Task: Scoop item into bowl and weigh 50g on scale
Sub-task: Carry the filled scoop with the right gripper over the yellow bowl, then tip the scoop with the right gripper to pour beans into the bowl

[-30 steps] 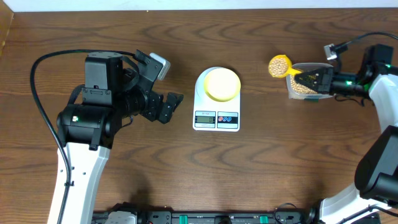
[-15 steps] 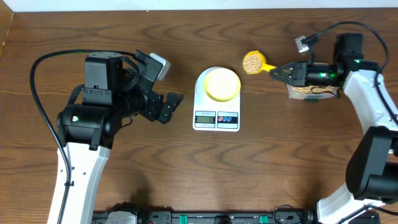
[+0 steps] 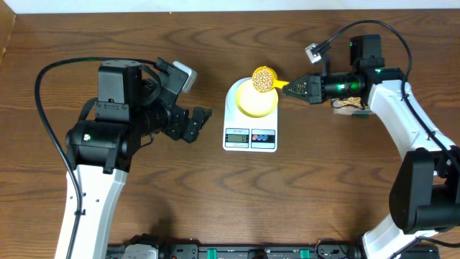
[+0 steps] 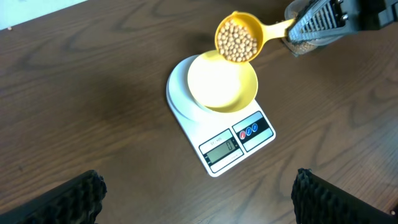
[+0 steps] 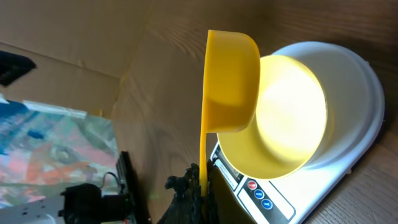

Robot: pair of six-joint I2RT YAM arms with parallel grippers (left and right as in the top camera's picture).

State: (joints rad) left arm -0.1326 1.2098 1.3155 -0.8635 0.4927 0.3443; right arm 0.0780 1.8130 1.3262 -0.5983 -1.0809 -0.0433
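Observation:
The white scale (image 3: pixel 250 137) lies at the table's middle with the pale yellow bowl (image 3: pixel 254 102) on its platform. My right gripper (image 3: pixel 300 88) is shut on the handle of a bright yellow scoop (image 3: pixel 264 79). The scoop is level, full of tan beans (image 4: pixel 237 40), and hangs over the bowl's far rim. No beans show inside the bowl (image 4: pixel 222 84). From the right wrist, the scoop (image 5: pixel 227 81) is seen edge-on beside the bowl (image 5: pixel 286 118). My left gripper (image 3: pixel 190 101) stands open and empty to the left of the scale (image 4: pixel 239 143), apart from it.
The clear container (image 3: pixel 352 106) of beans stands at the right, mostly hidden behind my right arm. The left arm's black cable (image 3: pixel 43 108) loops over the table's left side. Bare wood lies between my left gripper's fingertips (image 4: pixel 74 199) and the scale.
My right gripper has carried the filled scoop leftward from above the container to above the bowl's far rim. The left arm has not moved.

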